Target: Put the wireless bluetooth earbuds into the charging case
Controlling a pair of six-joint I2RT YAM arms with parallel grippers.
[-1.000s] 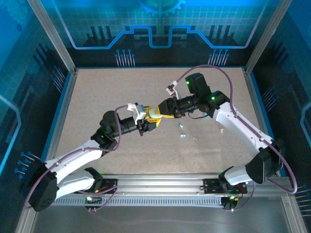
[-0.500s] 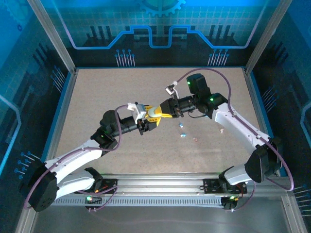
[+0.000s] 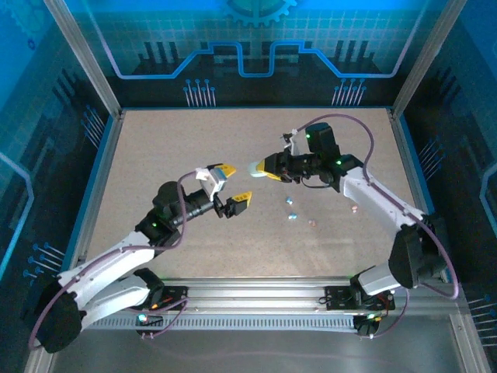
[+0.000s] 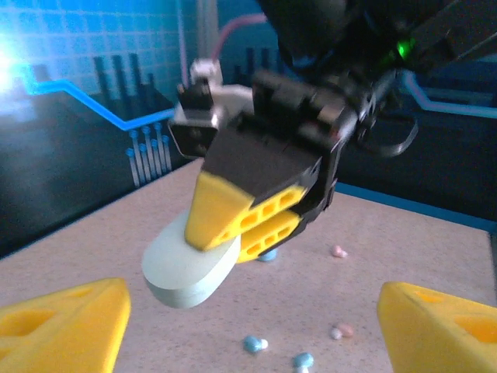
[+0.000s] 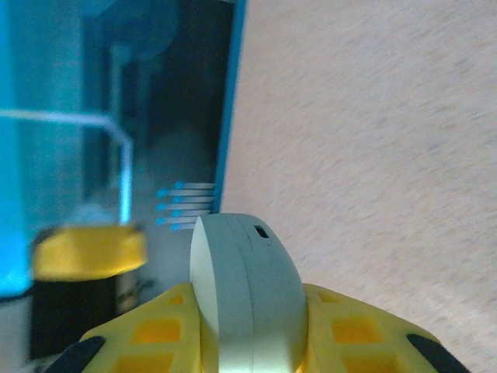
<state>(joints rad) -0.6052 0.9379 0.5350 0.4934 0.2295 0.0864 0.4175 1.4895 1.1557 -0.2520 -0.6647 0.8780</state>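
Observation:
The charging case (image 3: 256,166), a pale oval pod with its lid closed, hangs above the table in my right gripper (image 3: 268,169), which is shut on it. The right wrist view shows the case (image 5: 248,299) edge-on between the yellow fingers (image 5: 155,338). My left gripper (image 3: 235,183) is open and holds nothing, a short way left of the case. From the left wrist, the case (image 4: 186,264) is straight ahead, between the spread pads (image 4: 66,326). Several tiny earbuds lie on the table: blue ones (image 3: 293,216) (image 4: 254,343) and pinkish ones (image 3: 312,223) (image 4: 342,332).
The speckled beige table (image 3: 171,148) is walled by aluminium posts and blue panels (image 3: 248,54). One more pinkish earbud (image 3: 355,208) lies under the right forearm. The arm bases sit on the rail (image 3: 256,299) at the near edge.
My left gripper has let go of the case, opened wide and drawn back to the left. The right gripper closed on the case and carried it slightly right and down.

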